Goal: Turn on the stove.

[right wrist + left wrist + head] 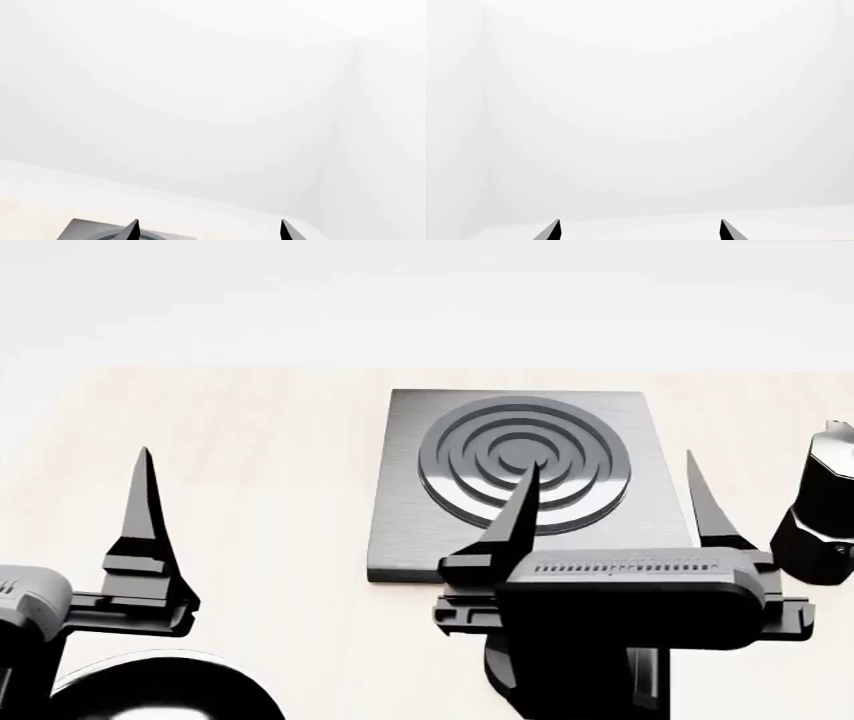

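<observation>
A pale wooden table (267, 490) fills the head view. At its middle lies the stove (407, 500), a square grey metal plate with a ringed dark burner (521, 455) (its knob is hidden). The right gripper (614, 502) hangs over the stove's near edge, fingers pointing away, spread wide, holding nothing. The left gripper (639, 231) hovers well left of the stove, also wide open and empty. A black moka pot (821, 505) stands by the stove's right side.

A pale wooden table (267, 460) carries the stove (400, 500), with a moka pot (821, 510) to its right.
</observation>
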{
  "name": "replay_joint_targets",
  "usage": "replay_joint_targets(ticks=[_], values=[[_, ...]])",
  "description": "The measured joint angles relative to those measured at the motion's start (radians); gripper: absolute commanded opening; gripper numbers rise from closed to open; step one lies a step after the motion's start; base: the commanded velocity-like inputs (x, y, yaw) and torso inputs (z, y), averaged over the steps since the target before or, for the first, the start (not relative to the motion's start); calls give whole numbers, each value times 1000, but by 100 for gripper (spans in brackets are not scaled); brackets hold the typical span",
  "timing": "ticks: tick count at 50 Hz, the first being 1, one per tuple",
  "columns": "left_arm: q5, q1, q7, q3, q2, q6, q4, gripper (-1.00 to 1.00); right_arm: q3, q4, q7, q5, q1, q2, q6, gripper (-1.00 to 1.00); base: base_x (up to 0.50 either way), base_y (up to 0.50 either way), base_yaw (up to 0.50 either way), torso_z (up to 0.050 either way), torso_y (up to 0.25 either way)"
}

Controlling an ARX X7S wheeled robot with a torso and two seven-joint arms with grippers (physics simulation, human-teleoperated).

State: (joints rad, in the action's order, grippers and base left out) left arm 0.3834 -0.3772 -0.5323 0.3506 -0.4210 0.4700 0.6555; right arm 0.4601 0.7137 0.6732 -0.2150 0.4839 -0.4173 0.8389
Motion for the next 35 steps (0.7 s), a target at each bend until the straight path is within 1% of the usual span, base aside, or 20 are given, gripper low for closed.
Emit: replay_joint_targets(ticks=[35], values=[[6,-5,-17,5,-12,18,47,100,20,48,9,3,18,-5,35,100,0,0,0,0,0]])
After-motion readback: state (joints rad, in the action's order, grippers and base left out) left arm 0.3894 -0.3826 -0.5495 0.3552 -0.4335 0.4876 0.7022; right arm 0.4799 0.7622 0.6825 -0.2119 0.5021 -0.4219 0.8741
